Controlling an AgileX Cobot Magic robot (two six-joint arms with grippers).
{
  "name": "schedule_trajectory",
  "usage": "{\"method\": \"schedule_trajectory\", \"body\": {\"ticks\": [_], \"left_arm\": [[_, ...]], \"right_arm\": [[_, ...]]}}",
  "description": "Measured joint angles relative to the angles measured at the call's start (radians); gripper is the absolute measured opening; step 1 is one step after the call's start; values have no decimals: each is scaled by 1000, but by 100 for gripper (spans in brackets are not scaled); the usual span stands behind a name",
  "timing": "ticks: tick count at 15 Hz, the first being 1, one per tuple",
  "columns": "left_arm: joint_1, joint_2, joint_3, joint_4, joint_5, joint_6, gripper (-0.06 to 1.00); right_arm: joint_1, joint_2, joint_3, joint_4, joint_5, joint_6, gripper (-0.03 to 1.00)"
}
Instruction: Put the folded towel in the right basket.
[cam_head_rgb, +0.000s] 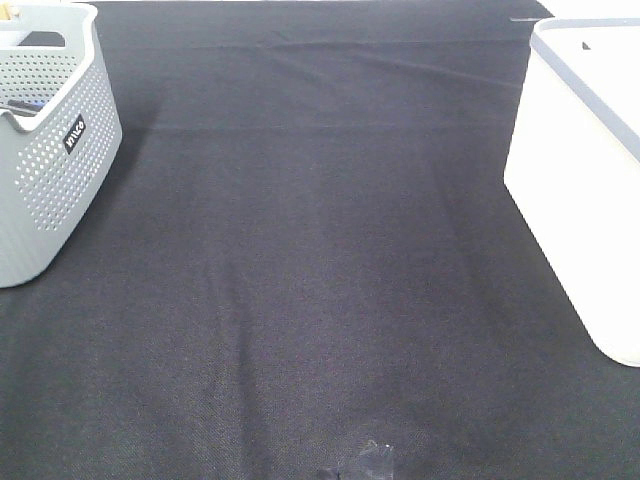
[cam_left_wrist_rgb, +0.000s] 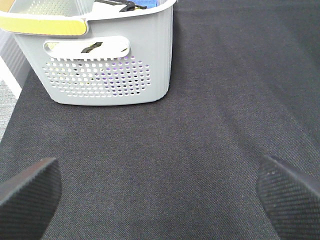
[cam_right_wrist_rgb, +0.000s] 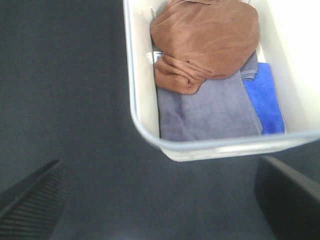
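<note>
My right gripper is spread wide, empty; towel sits ahead in the white bin. Soft, light: pinch a fold.

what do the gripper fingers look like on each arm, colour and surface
Only the fingertips show, in the wrist views. The left gripper has two black fingers with blunt, rounded ends and a fine woven or knurled texture on the pads. The right gripper has the same dark fingers; one shows ribbed texture, the other looks smoother and greyish. No cables, markings or arm links are in view.
</note>
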Motion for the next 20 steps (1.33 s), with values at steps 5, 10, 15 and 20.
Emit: {"method": "schedule_trajectory", "body": {"ticks": [5,10,15,20], "left_arm": [[0,0,0,0,0,0,99],[0,0,0,0,0,0,99],[0,0,0,0,0,0,99],[0,0,0,0,0,0,99]], "right_arm": [[0,-333,238,2,-12,-20,96],[0,-527,431,2,-41,-24,95],[39,-610,551,9,-55,-47,88],[65,-739,561,9,-51,-46,86]]}}
